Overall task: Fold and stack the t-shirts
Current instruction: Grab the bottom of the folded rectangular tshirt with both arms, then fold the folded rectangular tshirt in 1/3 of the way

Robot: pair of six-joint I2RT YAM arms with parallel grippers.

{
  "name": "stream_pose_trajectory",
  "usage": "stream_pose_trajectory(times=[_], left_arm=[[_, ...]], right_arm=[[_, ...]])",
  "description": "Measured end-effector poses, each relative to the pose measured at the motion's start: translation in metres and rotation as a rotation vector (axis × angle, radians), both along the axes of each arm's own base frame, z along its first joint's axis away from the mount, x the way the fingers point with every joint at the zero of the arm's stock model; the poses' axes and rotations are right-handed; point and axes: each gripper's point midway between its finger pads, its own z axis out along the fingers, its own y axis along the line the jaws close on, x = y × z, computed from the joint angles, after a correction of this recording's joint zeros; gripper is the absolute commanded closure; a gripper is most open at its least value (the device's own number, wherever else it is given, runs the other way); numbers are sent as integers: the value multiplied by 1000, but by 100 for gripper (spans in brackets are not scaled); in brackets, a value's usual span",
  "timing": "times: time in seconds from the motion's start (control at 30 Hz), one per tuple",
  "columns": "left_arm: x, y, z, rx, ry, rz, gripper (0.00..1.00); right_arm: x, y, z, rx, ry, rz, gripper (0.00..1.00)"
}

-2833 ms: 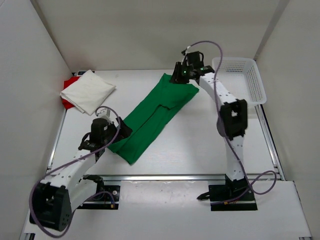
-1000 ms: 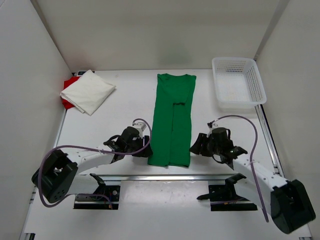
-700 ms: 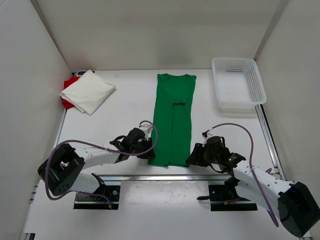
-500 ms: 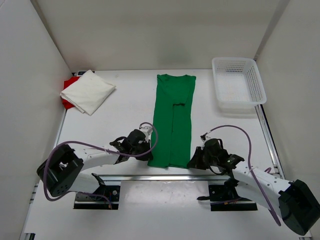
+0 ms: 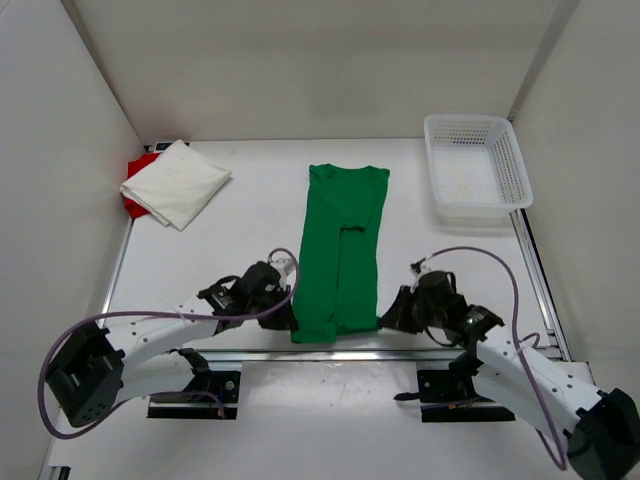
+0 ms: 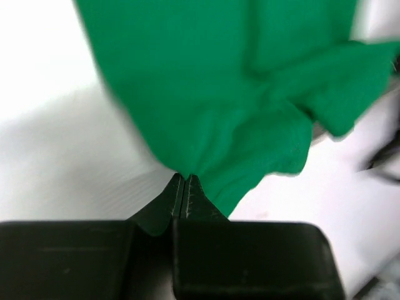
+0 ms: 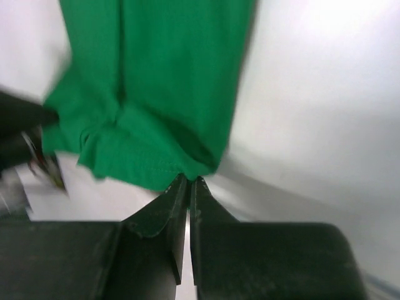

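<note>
Shirt: green tee point(image 5: 340, 250) lies as a long strip mid-surface, collar far, hem near us; white tee point(image 5: 176, 182) sits folded on red tee point(image 5: 137, 172) at far left.
Left fingers point(image 6: 183, 187): pinched together on the hem's left corner.
Right fingers point(image 7: 188, 185): pinched together on the hem's right corner.
Step, as we judge it: fold hem up to mid-shirt.
How we do it well: lift both corners level, keep the hem taut between us, carry it far at matched pace, lay it square on the middle of the shirt, then release.
Risk: uneven pull skews the strip.
</note>
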Motion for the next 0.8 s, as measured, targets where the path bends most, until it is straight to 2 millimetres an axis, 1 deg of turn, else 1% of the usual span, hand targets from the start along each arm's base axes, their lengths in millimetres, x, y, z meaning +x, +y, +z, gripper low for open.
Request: stream_pose_trajectory(times=[0.03,0.1,0.17,0.2,0.23,0.3,0.37,0.43,0.53,0.6,0.7,0.8], left_arm=[[9,-5,10,-18,3,16,100],[38,-15,30,-49,-12,56,100],[78,-23,49,-71,-35,105,100],[97,-26,56,-82,-47,128,100],[120,-28,62,-93,-59,157,100],[160,-26,64,-98,-65,208,100],[191,-24,57,-89,-54,247,100],[214,-22,45,-76,-32,276,100],[238,-21,26,-70,12,301,100],[251,-25,18,-76,32,309,99],[272,-31,11,-93,47,324,98],[291,-36,10,-115,43,337,94]], right_arm=[[17,-4,8,3,-14,-39,100],[53,-14,28,3,-62,-102,100],[87,-21,43,-10,-104,-139,100],[102,-24,48,-23,-120,-144,99],[115,-25,51,-33,-129,-145,100],[141,-26,55,-49,-144,-148,100],[167,-26,57,-57,-156,-150,100],[190,-27,56,-66,-162,-156,100],[217,-30,48,-69,-148,-168,100],[231,-33,39,-74,-130,-176,100],[251,-35,26,-82,-101,-184,100],[274,-37,18,-81,-94,-193,100]])
